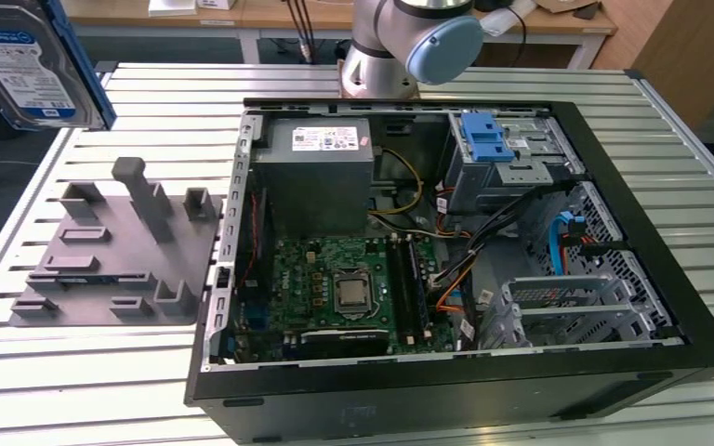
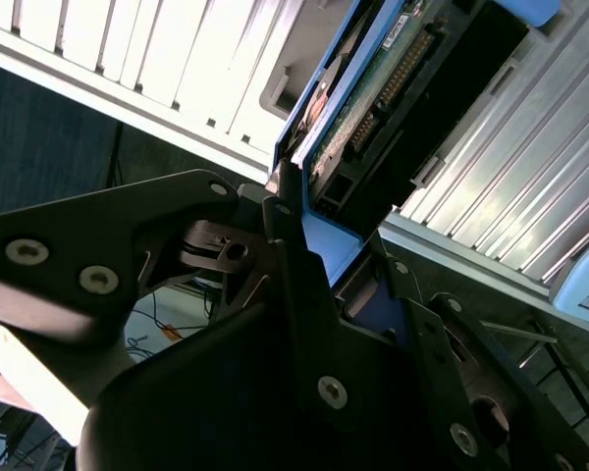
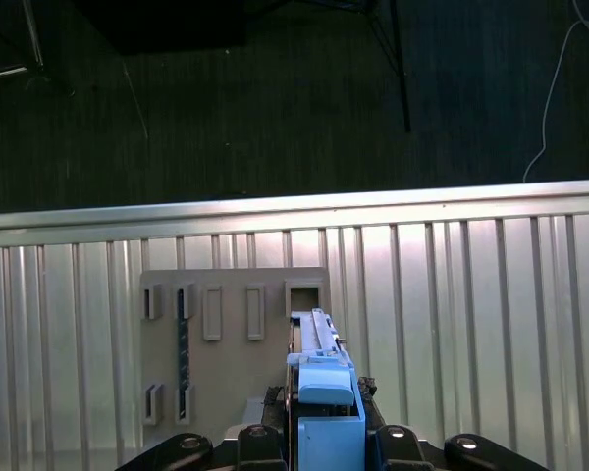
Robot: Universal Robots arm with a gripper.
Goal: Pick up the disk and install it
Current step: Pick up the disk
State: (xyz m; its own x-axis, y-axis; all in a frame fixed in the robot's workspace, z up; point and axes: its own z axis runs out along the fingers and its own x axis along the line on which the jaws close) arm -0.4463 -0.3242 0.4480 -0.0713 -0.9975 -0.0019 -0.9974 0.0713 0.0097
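Aloft, disk: the flat rectangular silver disk (image 1: 29,65) with its white-and-blue label and blue plastic frame hung upright on edge, high at the exterior view's left.
Jaws: my black gripper (image 2: 324,235) was clamped on the disk's blue frame, a finger on either side.
Disk to jaws: it stood straight out from between them, edge-on in the first wrist view.
Why so: I judged the edge grip kept it vertical for a slot.
Below: the grey slotted plastic fixture plate (image 3: 226,363) lay on the ribbed metal table (image 3: 491,294).
Case: the open black computer case (image 1: 456,395) sat well apart, to the right.
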